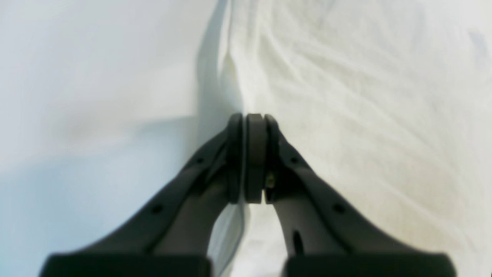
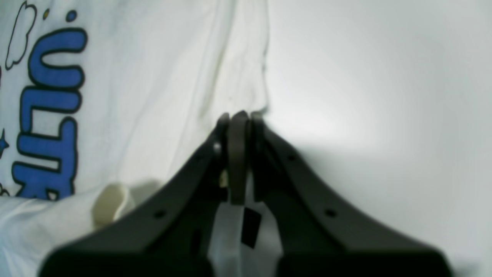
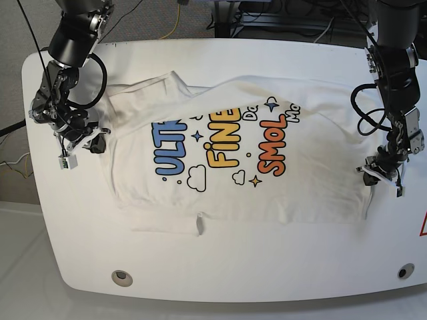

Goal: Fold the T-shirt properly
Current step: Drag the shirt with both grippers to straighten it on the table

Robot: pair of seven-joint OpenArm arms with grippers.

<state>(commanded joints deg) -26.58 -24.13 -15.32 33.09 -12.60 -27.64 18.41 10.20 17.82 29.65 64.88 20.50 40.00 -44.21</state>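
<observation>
T-shirt [image 3: 233, 160]: white, lying flat across middle of table, spans almost from left edge to right edge; print faces up, blue, yellow, orange cartoon letters, turned sideways in base view; far side bunched and creased near the table's far edge; a folded strip of cloth pokes out along the near hem
table [image 3: 220, 267]: white top, rounded corners, glossy; bare near strip
holes [image 3: 121, 277]: two round ones in the near corners of the table, one each side
left gripper [image 1: 253, 119]: at the shirt's edge by the table's right edge; pads pressed together, fabric fold running into them, pinching the T-shirt edge; wrist view blurry
right gripper [image 2: 240, 115]: at the shirt's edge near the table's left edge; tips closed on the shirt edge, white cloth with small black tag [image 2: 250, 227] seen between the fingers below the tips; blue letters of print at left in wrist view
arms: both black, cables looped, coming in from the far left and far right corners
floor [image 3: 20, 27]: grey carpet beyond the far edge
cables [image 3: 177, 17]: yellow and black ones on floor behind the table
sticker [image 3: 421, 227]: red triangle mark at the table's right edge, cut off by frame
surface under shirt: plain white, soft shadows from the grippers
</observation>
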